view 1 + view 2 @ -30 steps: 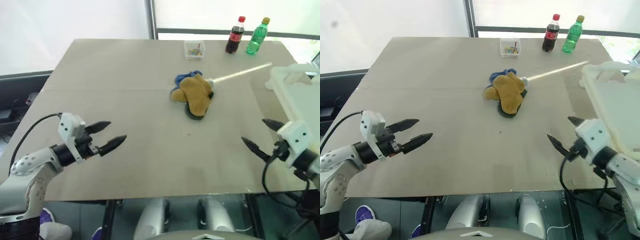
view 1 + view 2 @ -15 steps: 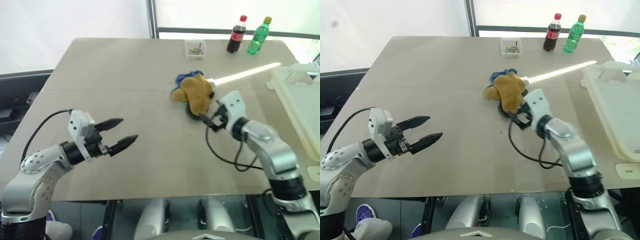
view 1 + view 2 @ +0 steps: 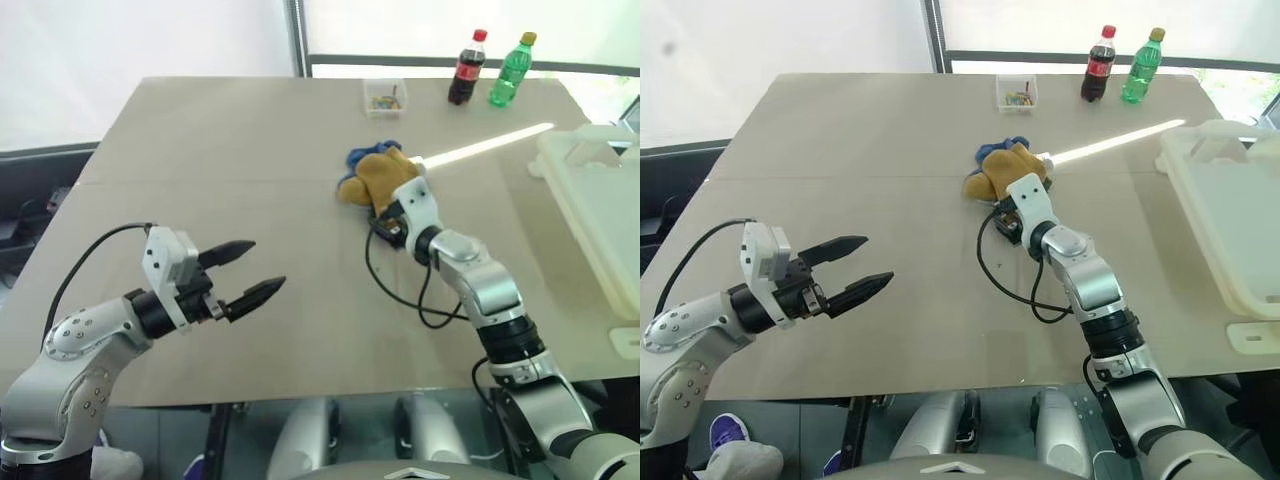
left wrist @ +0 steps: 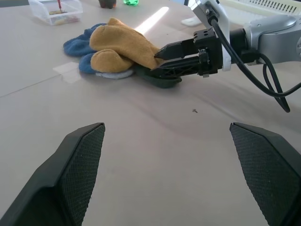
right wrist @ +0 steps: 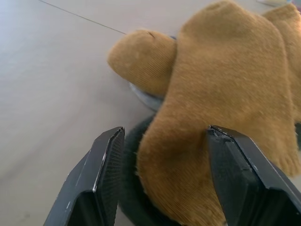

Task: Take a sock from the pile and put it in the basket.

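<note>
**Right fingers astride the yellow sock at mid-table**

The wide beige table (image 3: 250, 150) fills most of the head view, and its near and left stretches lie bare. Its far edge runs along the top of the frame under a bright window; its right edge sits beneath the large whitish translucent plastic basket (image 3: 600, 200) at the right side of the frame, which partly overhangs that edge. What lies inside the basket cannot be told.

The pile of soft socks (image 3: 378, 178), mustard-yellow on top with blue and dark green beneath, sits just above the centre of the frame, well apart from the basket. The right gripper (image 4: 157, 61) reaches to the pile's near end. Its black fingers (image 5: 101, 179) stand parted on either side of the mustard-yellow sock (image 5: 221, 113), close to the fabric but not visibly pressed onto it.

The left gripper (image 3: 262, 270) hovers over the open table at lower left of the frame, fingers spread wide with nothing between them, well apart from the pile.

Along the far edge, at the upper middle of the frame, stands a small clear plastic box (image 3: 385, 97) holding coloured bits. To its right stand a dark cola bottle with a red cap (image 3: 464, 70) and a green plastic bottle with a yellow cap (image 3: 508, 72), just beside each other.
</note>
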### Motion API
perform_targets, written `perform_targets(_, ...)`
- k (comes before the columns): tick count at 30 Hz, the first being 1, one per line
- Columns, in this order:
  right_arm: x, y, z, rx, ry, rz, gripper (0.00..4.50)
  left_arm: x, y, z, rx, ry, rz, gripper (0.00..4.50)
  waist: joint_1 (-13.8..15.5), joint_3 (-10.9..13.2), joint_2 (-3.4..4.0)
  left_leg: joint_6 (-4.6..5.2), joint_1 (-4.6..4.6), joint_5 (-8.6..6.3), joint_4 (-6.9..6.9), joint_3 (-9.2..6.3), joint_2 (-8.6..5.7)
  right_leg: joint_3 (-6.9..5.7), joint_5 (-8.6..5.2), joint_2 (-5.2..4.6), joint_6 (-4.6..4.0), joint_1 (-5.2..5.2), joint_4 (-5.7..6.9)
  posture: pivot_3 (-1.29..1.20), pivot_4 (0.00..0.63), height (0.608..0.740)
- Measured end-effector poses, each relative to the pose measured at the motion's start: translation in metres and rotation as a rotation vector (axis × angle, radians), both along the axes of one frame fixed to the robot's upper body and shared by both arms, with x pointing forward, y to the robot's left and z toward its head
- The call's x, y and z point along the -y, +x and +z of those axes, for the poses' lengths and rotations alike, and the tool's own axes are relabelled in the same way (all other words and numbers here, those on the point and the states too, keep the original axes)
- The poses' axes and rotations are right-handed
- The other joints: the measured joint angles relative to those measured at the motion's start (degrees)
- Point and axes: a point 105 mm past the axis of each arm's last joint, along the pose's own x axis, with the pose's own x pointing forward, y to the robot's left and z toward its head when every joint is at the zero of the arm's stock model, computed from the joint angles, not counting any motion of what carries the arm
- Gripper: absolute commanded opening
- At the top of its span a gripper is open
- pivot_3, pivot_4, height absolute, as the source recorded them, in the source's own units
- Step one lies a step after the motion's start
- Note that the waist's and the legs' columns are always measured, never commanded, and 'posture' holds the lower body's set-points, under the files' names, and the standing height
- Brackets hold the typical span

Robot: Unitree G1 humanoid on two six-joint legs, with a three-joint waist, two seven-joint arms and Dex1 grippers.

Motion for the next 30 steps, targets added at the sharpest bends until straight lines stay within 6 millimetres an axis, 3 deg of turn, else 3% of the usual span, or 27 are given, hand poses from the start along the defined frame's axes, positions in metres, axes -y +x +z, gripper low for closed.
perform_targets(3,0.002,0.002,-0.002,0.002,-0.001,-0.011,1.98,0.000,0.000,0.001,0.005,0.000,-0.002,4.50,-0.07,0.00,0.00,-0.01,0.00,0.01,0.00,0.00,0.03,0.00,0.00,0.05,0.01,0.00,0.02,0.00,0.150,0.729)
perform_targets(7,0.001,0.003,-0.002,0.009,-0.005,-0.016,0.02,0.000,0.000,0.001,0.010,0.001,-0.006,4.50,-0.08,0.01,0.01,-0.03,0.00,0.01,0.00,0.00,0.04,0.02,0.01,0.06,0.01,-0.01,0.04,0.00,0.150,0.729)
perform_targets(15,-0.003,0.001,0.001,0.017,0.011,0.006,0.02,0.000,0.002,0.003,0.026,0.002,-0.007,4.50,-0.08,0.01,0.02,-0.03,0.01,0.01,0.00,0.00,0.04,0.02,0.01,0.06,0.01,-0.01,0.04,0.00,0.150,0.729)
perform_targets(21,-0.017,-0.021,0.023,0.038,0.074,0.186,0.02,0.001,0.002,0.002,0.023,0.002,-0.008,4.50,0.00,0.02,0.03,-0.03,0.02,0.01,-0.01,-0.01,0.05,0.03,0.01,0.05,0.02,0.00,0.03,0.00,0.150,0.729)
perform_targets(25,-0.027,-0.049,0.008,-0.033,0.029,0.349,0.02,0.003,0.002,-0.001,0.013,0.005,-0.015,4.50,0.06,0.02,0.03,-0.02,0.02,0.01,-0.01,-0.01,0.04,0.03,0.01,0.04,0.02,0.01,0.03,0.00,0.150,0.729)
perform_targets(30,-0.027,-0.066,-0.006,-0.113,-0.019,0.445,0.02,0.003,0.002,-0.001,0.013,0.004,-0.014,4.50,0.07,0.02,0.03,-0.02,0.03,0.01,0.00,-0.01,0.05,0.03,-0.01,0.03,-0.01,0.01,0.03,0.00,0.150,0.729)
